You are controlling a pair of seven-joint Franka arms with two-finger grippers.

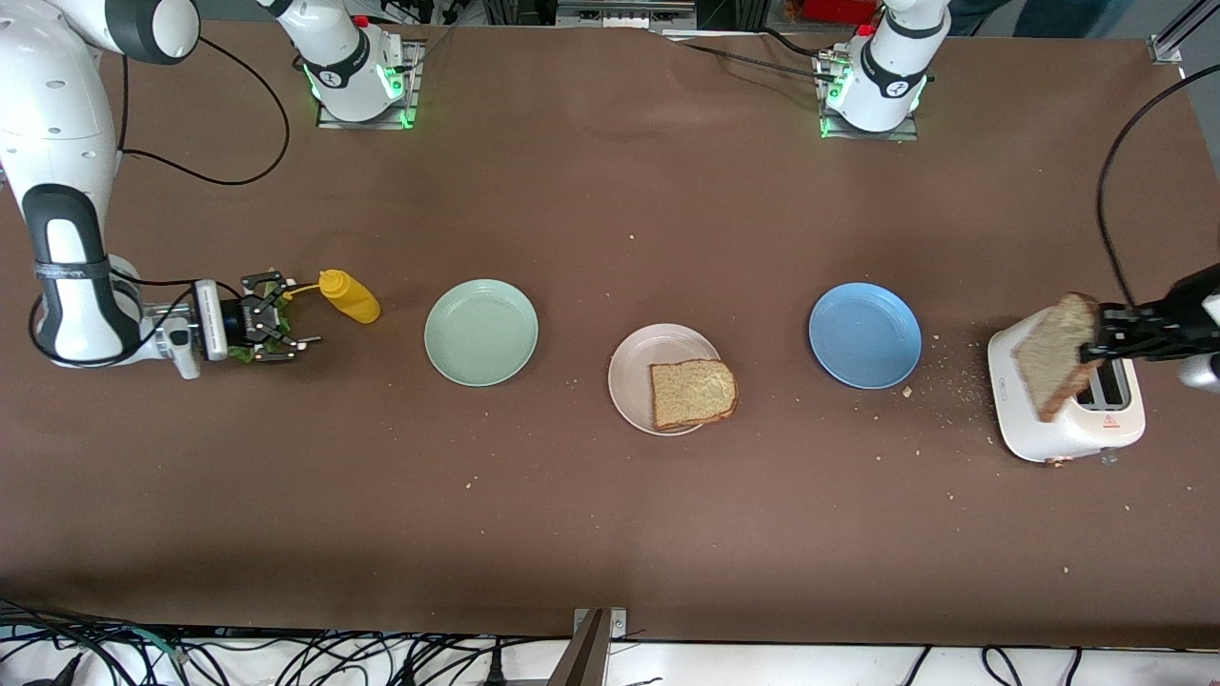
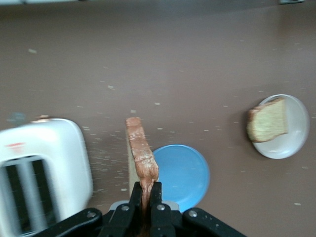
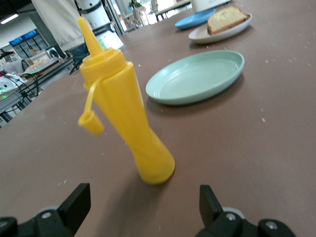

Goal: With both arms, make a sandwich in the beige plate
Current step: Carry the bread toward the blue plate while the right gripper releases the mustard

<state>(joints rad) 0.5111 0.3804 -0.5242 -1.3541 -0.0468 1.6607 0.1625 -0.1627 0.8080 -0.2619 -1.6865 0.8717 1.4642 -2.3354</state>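
While one slice lies placed, stock reads:
Beige plate (image 1: pixel 637 354): centre table, first slice (image 1: pixel 693 393) on it.
Left gripper (image 1: pixel 1096 345): clamped on second slice (image 1: pixel 1056 354), over toaster (image 1: pixel 1067 412).
Right gripper (image 1: pixel 278 324): fingers apart, over lettuce (image 1: pixel 243 354), beside mustard bottle (image 1: pixel 349 295).
Outstanding: lettuce, top slice.

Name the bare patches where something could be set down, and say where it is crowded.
Bare table runs nearer the camera than the three plates. The mint-green plate and blue plate hold nothing. Crowded: mustard bottle beside the right end effector, and the toaster.
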